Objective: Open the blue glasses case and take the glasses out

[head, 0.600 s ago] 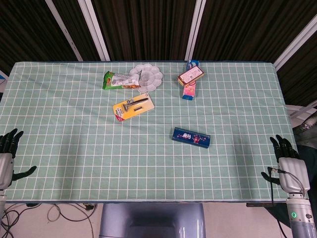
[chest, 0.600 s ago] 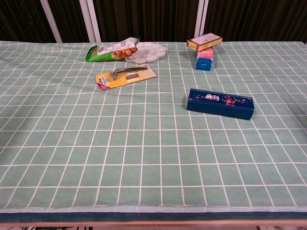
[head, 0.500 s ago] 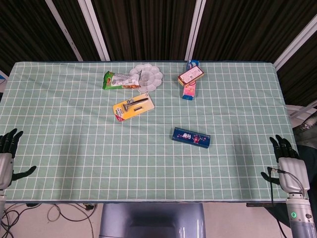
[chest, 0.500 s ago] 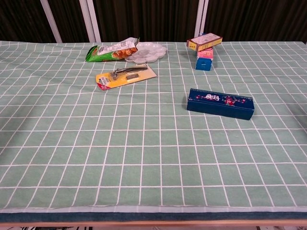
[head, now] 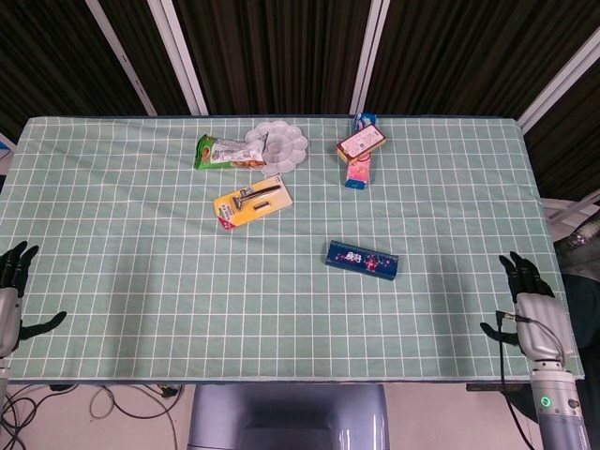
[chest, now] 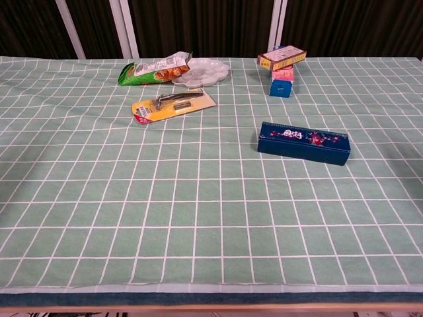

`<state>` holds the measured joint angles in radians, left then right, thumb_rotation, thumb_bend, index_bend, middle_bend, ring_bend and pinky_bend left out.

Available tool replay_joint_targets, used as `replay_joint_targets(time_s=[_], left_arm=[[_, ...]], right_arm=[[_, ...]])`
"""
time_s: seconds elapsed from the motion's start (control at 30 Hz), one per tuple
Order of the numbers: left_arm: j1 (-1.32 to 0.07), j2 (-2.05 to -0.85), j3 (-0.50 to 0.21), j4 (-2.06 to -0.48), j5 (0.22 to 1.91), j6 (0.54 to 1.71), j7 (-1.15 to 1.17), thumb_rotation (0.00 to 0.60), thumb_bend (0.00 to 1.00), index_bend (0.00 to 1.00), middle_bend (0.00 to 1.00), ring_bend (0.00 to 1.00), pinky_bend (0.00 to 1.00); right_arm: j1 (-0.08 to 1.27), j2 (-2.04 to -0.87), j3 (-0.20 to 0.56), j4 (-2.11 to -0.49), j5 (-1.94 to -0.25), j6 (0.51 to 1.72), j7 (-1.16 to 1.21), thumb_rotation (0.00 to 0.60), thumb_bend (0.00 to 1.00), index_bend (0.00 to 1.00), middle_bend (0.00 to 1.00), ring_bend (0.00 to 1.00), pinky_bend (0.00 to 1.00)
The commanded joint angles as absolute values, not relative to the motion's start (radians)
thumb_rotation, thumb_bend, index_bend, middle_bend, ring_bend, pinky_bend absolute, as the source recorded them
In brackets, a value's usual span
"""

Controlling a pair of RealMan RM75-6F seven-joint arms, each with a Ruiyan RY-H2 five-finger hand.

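The blue glasses case (head: 362,261) lies closed and flat on the green checked tablecloth, right of the table's middle; the chest view shows the blue glasses case (chest: 303,142) too, lid down. No glasses are visible. My right hand (head: 526,307) hovers at the table's near right corner, fingers apart and holding nothing, well to the right of the case. At the near left edge my left hand (head: 9,298) is also open and empty, far from the case. Neither hand appears in the chest view.
At the back lie a green snack bag (head: 223,152), a white palette dish (head: 278,144), a carded razor (head: 251,202) and stacked small boxes (head: 360,148). The table's front edge (chest: 211,298) runs along the bottom of the chest view.
My right hand has shifted slightly left, in over the table's corner. The left hand has barely moved. The case has not moved.
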<state>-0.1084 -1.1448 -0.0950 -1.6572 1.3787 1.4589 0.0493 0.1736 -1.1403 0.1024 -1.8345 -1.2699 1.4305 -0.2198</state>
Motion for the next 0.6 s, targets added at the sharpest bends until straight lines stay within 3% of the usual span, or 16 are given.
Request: replay_joint_targets(time_s=[0.03,0.27,0.6], left_arm=[[-0.109,-1.144,-0.092,-1.657,1.385,1.459,0.046,0.6,0.02,0.0,0.0,0.0,0.0],[-0.118,-1.152,-0.096,-1.642,1.391,1.451,0.044,0.6,0.02,0.0,0.0,0.0,0.0],[-0.123,-1.15,-0.104,-1.642,1.365,1.433,0.026,0.6,0.02,0.0,0.0,0.0,0.0]], right_arm=[[0.21,-1.14,0.141,-1.903,-1.229,1.401,-0.278,0.6,0.1,0.0,0.0,0.0,0.23],[0.333,-1.255,0.226,-1.976,-1.123,1.352,-0.467,0.6,0.1,0.0,0.0,0.0,0.23],[0.525,-1.522,0.309,-1.862,-0.917,1.313,-0.688,0.6,0.12,0.0,0.0,0.0,0.23]])
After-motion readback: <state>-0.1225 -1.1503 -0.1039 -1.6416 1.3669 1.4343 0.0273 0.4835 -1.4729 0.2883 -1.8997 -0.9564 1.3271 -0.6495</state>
